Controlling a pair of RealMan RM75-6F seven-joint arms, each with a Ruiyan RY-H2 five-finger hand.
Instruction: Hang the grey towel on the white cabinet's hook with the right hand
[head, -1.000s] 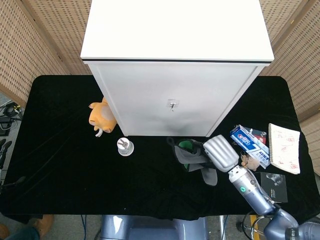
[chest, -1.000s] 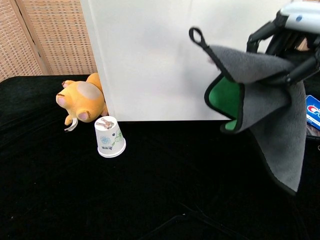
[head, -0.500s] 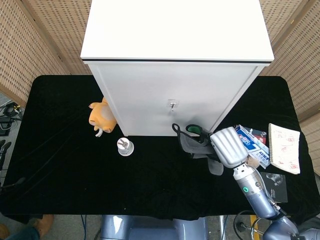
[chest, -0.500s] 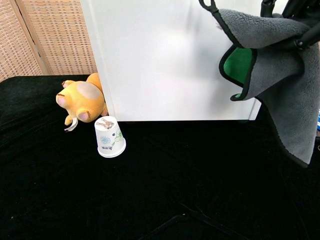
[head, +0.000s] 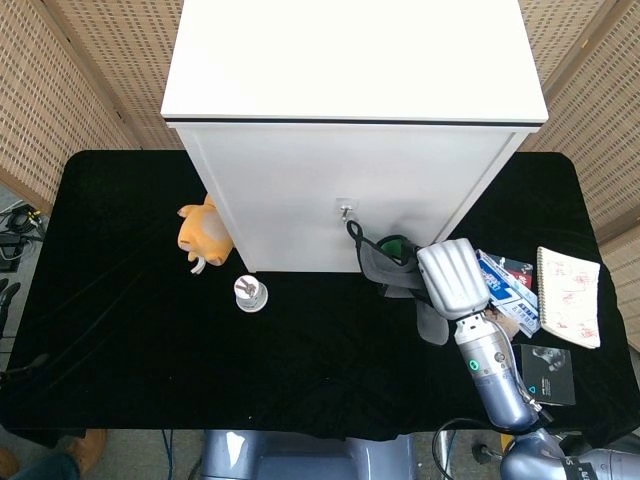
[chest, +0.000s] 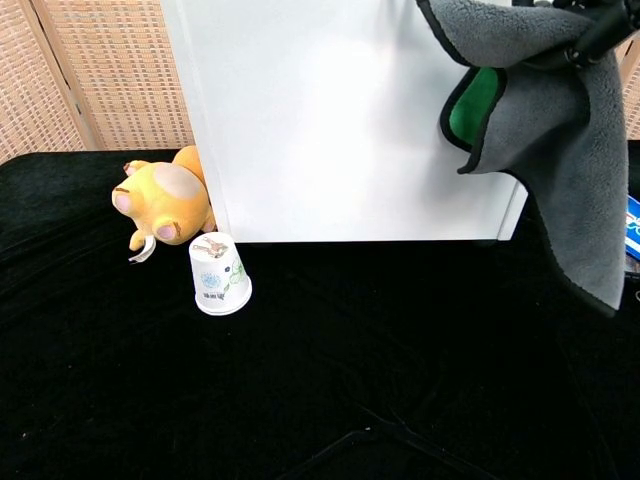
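1. Black cloth covers the surface, with woven screens behind and the white cabinet standing at the 12 o'clock side.
2. At 4 o'clock from the cabinet's hook, the right hand grips the grey towel, fingers closed on bunched cloth; the left hand's open fingertips show at the left edge.
3. The towel hangs clear of the surface against the cabinet front, green lining showing, its black hanging loop just beside and below the hook.
4. Risk: the loop is limp and may slide past the small hook, so a release would drop the towel.
5. Risk: the hand's grip sits well away from the loop, giving weak control over it.
6. Risk: the draped cloth could brush the toothpaste box at 3 o'clock; the paper cup and orange plush toy lie well apart.
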